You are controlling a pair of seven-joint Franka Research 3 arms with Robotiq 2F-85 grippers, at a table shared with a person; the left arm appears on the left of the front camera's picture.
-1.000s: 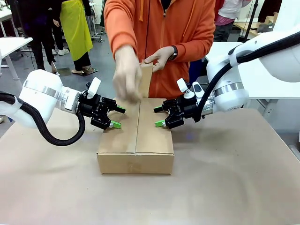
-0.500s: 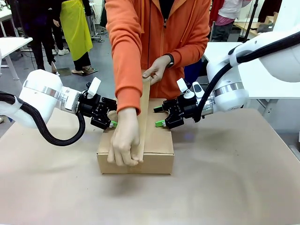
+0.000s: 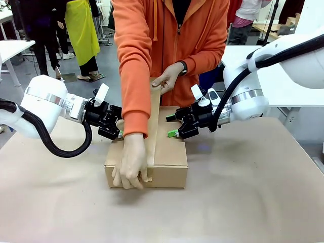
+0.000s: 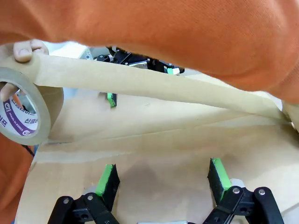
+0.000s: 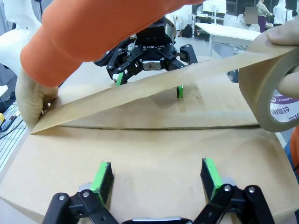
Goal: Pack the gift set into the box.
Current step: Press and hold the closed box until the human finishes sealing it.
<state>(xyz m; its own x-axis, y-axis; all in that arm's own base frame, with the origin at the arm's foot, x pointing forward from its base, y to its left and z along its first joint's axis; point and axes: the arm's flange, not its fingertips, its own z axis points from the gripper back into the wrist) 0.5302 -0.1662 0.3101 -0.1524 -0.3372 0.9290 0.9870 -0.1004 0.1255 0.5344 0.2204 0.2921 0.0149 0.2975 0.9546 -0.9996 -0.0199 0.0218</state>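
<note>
On the desk (image 3: 243, 202), the brown corrugated cardboard box (image 3: 167, 157), flaps closed, has had a strip of brown tape (image 3: 154, 126) drawn down to its near edge, so sealing is judged underway, while the left tool (image 3: 121, 126) and right tool (image 3: 172, 125) are held wide, empty, over the flaps.

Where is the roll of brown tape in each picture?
Front view: the tape roll is top middle, in the person's hand, above the far end of the box.
Left wrist view: far left edge, purple print inside.
Right wrist view: far right edge, held by fingers.
Shared landmark: the tape strip stretched over the box's centre seam.
</note>
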